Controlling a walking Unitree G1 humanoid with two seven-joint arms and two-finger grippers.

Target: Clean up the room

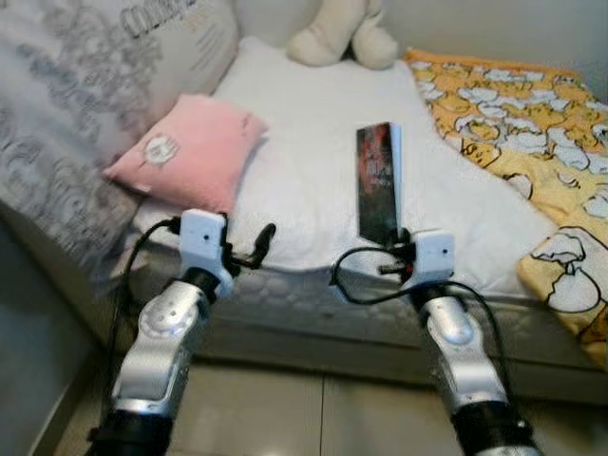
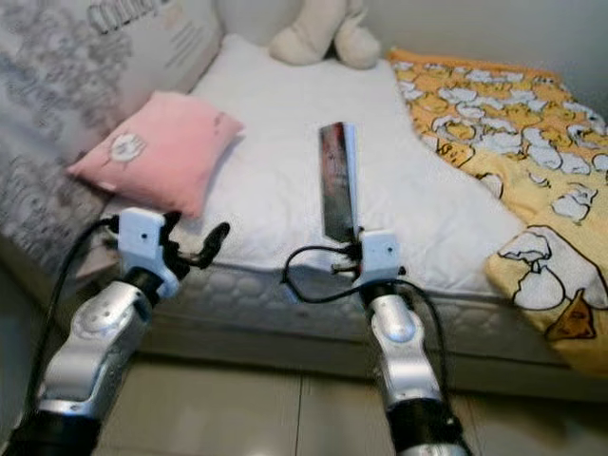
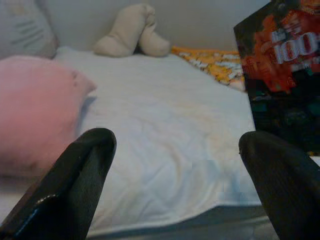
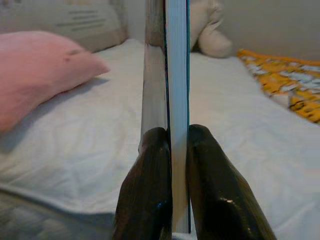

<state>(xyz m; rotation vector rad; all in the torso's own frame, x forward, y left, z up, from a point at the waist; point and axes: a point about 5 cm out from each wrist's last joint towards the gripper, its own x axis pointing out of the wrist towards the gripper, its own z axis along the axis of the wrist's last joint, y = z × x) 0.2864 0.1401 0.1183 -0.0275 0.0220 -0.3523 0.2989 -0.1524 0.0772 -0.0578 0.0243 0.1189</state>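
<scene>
Over the bed [image 1: 313, 123], right gripper [image 4: 170, 165] jaws clamping upright book [image 1: 378, 180], left gripper [image 3: 175, 165] jaws apart.

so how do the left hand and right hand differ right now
The right hand is shut on a book, holding it upright over the edge of the bed. The left hand is open and holds nothing, its fingers spread apart. Both hover at the near edge of the mattress.

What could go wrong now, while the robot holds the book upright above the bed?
1. The right gripper pinches the book only at its lower edge, so the tall book may tip or slip out.
2. If it falls, it could land on the mattress or on the floor before the bed.
</scene>
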